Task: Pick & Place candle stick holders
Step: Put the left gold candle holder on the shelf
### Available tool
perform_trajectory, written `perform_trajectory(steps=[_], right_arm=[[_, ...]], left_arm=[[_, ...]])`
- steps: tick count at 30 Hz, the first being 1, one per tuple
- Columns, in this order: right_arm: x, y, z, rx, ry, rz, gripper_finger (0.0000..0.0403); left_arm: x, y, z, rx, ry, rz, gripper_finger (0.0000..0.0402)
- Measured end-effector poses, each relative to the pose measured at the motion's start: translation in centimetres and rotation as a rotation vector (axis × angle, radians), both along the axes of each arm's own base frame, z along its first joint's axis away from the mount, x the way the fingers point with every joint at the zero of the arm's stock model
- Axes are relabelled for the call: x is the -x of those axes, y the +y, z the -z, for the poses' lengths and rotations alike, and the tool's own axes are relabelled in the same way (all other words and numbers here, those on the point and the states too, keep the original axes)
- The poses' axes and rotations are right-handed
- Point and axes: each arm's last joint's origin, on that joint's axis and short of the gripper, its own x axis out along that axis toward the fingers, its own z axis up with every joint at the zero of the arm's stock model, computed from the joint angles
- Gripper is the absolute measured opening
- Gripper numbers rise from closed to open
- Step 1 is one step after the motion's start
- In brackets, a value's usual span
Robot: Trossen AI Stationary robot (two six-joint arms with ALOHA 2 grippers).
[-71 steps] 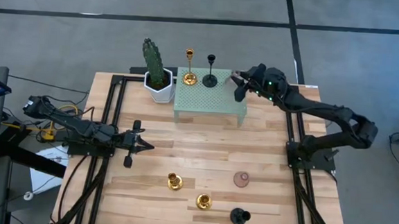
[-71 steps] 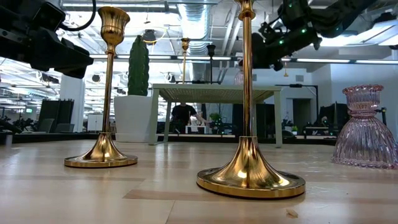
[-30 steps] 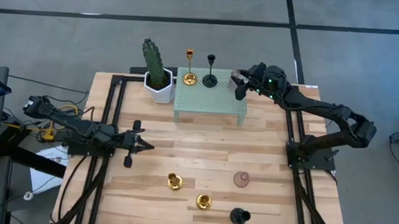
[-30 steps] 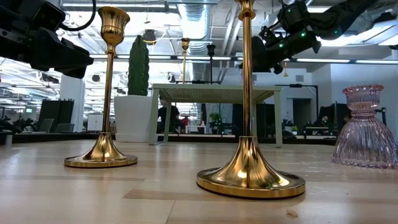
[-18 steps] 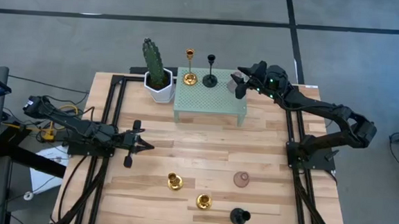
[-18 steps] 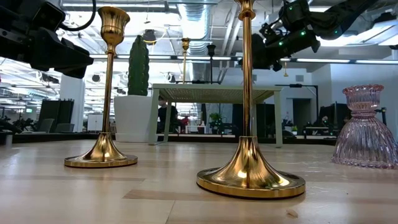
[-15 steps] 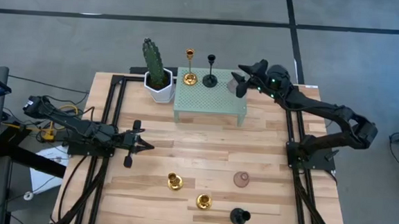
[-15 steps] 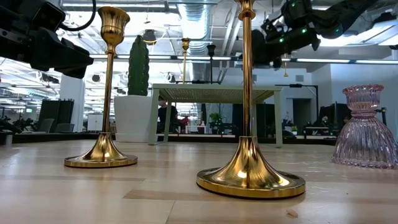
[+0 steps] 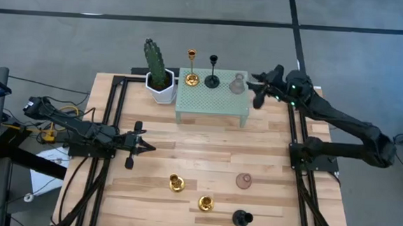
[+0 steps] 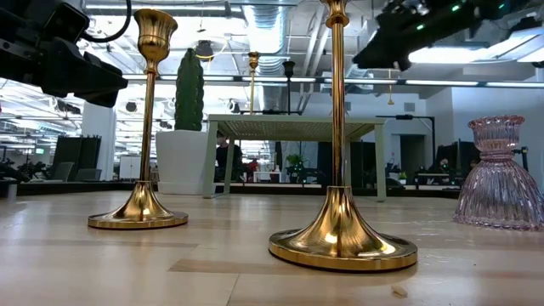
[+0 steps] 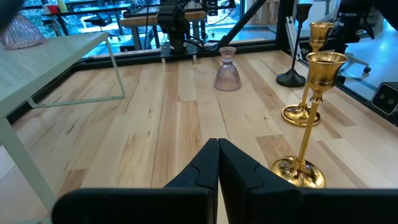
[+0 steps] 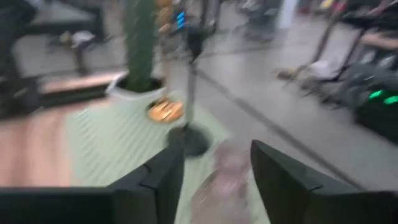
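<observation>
A pale green perforated stand (image 9: 213, 98) at the table's far side carries a gold holder (image 9: 190, 76), a black holder (image 9: 212, 78) and a pinkish glass holder (image 9: 237, 84), each standing on its round base. Two gold holders (image 9: 176, 184) (image 9: 206, 204), a pinkish glass one (image 9: 243, 180) and a black one (image 9: 241, 218) stand on the wood near the front edge. My right gripper (image 9: 257, 90) is open and empty just right of the glass holder on the stand (image 12: 222, 168). My left gripper (image 9: 143, 147) is shut and empty at the table's left.
A green cactus in a white pot (image 9: 159, 75) stands left of the stand. Black frame rails (image 9: 110, 121) run along both table sides. In the low view the near gold holders (image 10: 340, 170) (image 10: 140, 127) and the glass one (image 10: 497, 174) stand in front.
My right gripper has opened and let go of the pinkish glass holder, which now stands on the stand's far right corner. The gripper has then drawn back toward the table's right edge, clear of the holder.
</observation>
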Motion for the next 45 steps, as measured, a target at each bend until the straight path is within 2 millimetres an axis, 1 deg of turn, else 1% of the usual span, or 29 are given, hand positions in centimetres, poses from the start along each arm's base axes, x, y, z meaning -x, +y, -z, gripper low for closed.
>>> perform_trajectory(steps=[4, 9, 10, 15, 17, 20, 24, 28, 30, 32, 36, 41, 45], right_arm=[[1.5, 2.4, 0.2, -0.079, 0.084, -0.117, 0.011], [3.2, 5.3, 0.6, -0.151, 0.187, -0.223, 0.002], [3.5, 5.8, 0.8, -0.162, 0.208, -0.244, 0.0011], [4.3, 8.1, 1.3, -0.224, 0.259, -0.35, 0.001], [4.4, 8.9, 1.8, -0.229, 0.264, -0.396, 0.0003], [4.3, 9.9, 2.8, -0.208, 0.251, -0.453, 0.0003], [4.1, 11.0, 4.6, -0.191, 0.222, -0.473, 0.0001], [4.0, 11.7, 6.6, -0.176, 0.184, -0.487, 0.0001], [4.0, 12.0, 7.3, -0.178, 0.155, -0.481, 0.0001], [4.0, 12.1, 7.8, -0.184, 0.144, -0.467, 0.0001], [3.9, 12.3, 8.2, -0.193, 0.112, -0.439, 0.0], [3.8, 12.5, 8.1, -0.203, 0.085, -0.45, 0.0], [3.8, 12.6, 8.0, -0.198, 0.07, -0.457, 0.0]], left_arm=[[0.0, 0.0, 0.0, 0.0, 0.0, 0.0, 0.0008], [0.0, 0.0, 0.0, 0.0, 0.0, 0.0, 0.0008], [0.0, 0.0, 0.0, 0.0, 0.0, 0.0, 0.0008], [0.0, 0.0, 0.0, 0.0, 0.0, 0.0, 0.0008], [0.0, 0.0, 0.0, 0.0, 0.0, 0.0, 0.0008], [0.0, 0.0, 0.1, 0.008, 0.006, 0.0, 0.0008], [-0.2, -0.1, 0.3, 0.064, 0.041, 0.011, 0.0008], [-0.6, -0.6, 0.7, 0.122, 0.096, 0.103, 0.0008], [-0.9, -0.8, 0.7, 0.164, 0.107, 0.145, 0.0008], [-1.3, -1.1, 0.7, 0.17, 0.106, 0.183, 0.0008], [-2.1, -1.5, 1.0, 0.157, 0.117, 0.211, 0.0008], [-3.2, -1.9, 2.0, 0.14, 0.178, 0.205, 0.0008], [-4.2, -2.3, 2.3, 0.147, 0.147, 0.207, 0.0015]])
